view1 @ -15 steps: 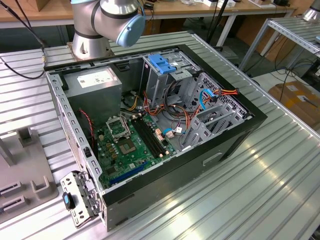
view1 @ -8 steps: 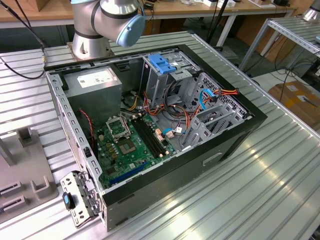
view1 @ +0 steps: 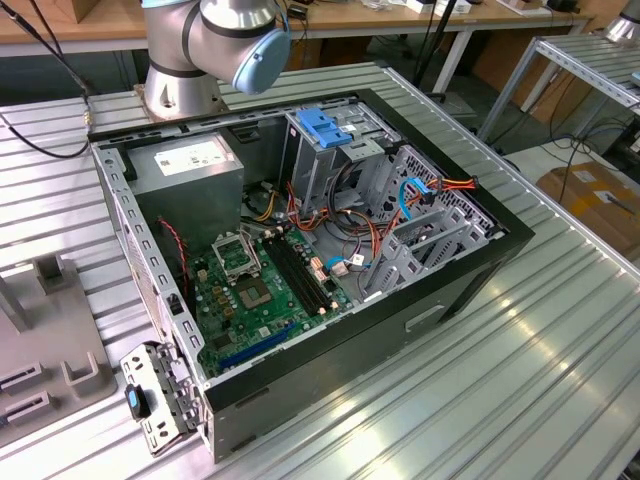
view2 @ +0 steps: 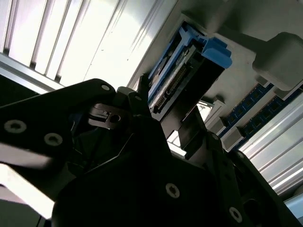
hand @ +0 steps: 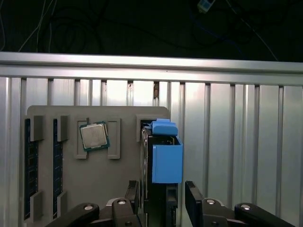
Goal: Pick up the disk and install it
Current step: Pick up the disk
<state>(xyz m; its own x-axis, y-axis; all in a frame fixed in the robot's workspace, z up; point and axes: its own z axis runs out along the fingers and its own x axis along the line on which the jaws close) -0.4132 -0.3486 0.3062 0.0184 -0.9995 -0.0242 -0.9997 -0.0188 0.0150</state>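
**Tool open astride the disk in its tray**

The work sits on a ribbed aluminium table (view1: pixel 480 380), its slats bright with glare. In the exterior view an open black case (view1: pixel 450 300) lies on it. Inside are a green motherboard (view1: pixel 250 300), a grey power supply (view1: pixel 190 185) and a blue latch (view1: pixel 325 127) on the drive cage. The arm (view1: pixel 215 40) stands just behind the case. Beyond are wooden-topped tables (view1: pixel 60 25) with hanging cables. At the exterior view's right there is a second slatted metal frame (view1: pixel 590 65) and, nearer, a cardboard box (view1: pixel 595 200).

The power supply carries a white sticker (view1: pixel 190 157); its print cannot be made out.

In the first wrist view a grey tray (hand: pixel 120 170) lies on the slats, holding a chip (hand: pixel 93 136) and memory sticks (hand: pixel 31 161). The disk (hand: pixel 165 161) stands on edge in a slot of that tray, its blue carrier facing the camera. The tool (hand: pixel 162 185) is open, with one finger on each side of the disk's near end, and grips nothing. A gap shows at one finger; whether the other touches the disk I cannot tell.
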